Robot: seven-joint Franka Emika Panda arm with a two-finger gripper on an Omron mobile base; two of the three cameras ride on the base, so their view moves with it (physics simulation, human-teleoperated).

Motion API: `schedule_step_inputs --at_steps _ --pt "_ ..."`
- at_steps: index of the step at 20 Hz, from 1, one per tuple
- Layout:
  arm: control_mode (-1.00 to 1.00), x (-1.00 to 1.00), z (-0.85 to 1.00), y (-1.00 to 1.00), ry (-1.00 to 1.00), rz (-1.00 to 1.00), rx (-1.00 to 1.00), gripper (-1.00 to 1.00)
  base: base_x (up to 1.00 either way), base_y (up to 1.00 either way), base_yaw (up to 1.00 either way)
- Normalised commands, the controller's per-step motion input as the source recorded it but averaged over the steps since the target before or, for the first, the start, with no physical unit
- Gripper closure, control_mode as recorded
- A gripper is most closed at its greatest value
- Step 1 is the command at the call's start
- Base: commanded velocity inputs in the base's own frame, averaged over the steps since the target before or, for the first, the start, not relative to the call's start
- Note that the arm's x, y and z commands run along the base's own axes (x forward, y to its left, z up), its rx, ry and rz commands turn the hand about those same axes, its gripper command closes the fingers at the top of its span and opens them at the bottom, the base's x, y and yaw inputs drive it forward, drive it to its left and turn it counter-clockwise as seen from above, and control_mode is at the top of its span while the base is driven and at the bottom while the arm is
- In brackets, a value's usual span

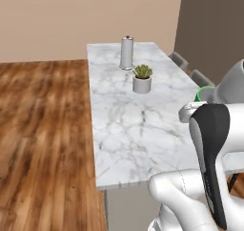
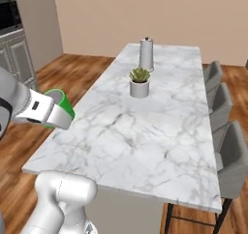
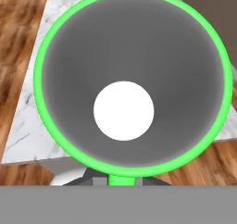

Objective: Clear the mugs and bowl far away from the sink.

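Risk I see: gripper [image 2: 57,113] pinches only the green mug's [image 2: 62,107] handle beside the marble counter [image 2: 145,131]; 1 jolt could drop it.

Both base views look down the long white marble counter [image 1: 138,125] from its near corners; the hand view stares closely into the bright green mug [image 3: 132,79].

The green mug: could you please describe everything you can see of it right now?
The green mug is a small round cup, bright green on its rim and outside, grey inside with a white bottom. The hand view looks straight into its open, empty mouth, with the marble island beyond it. In the right base view it is carried in the air by the gripper, near the island's near corner, apart from the top. Where the fingers touch it is hidden.
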Motion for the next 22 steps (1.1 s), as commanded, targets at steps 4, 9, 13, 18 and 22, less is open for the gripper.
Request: schedule_step_inputs --at_steps 4,9,13,18,22 --pt "1.0 0.0 0.0 0.0 0.0 0.0 0.0 1.0 0.66 -0.49 -0.26" --pt "1.0 0.0 0.0 0.0 0.0 0.0 0.0 1.0 0.32 -0.21 -0.77" --pt "-1.0 0.49 -0.08 0.01 0.2 -0.13 0.0 1.0 0.11 -0.01 -0.18" --pt "-1.0 0.31 -0.15 -0.04 0.16 0.07 0.01 1.0 0.0 0.0 0.0" --pt "-1.0 0.24 -0.34 -0.19 -0.05 0.23 0.19 1.0 0.0 0.0 0.0"
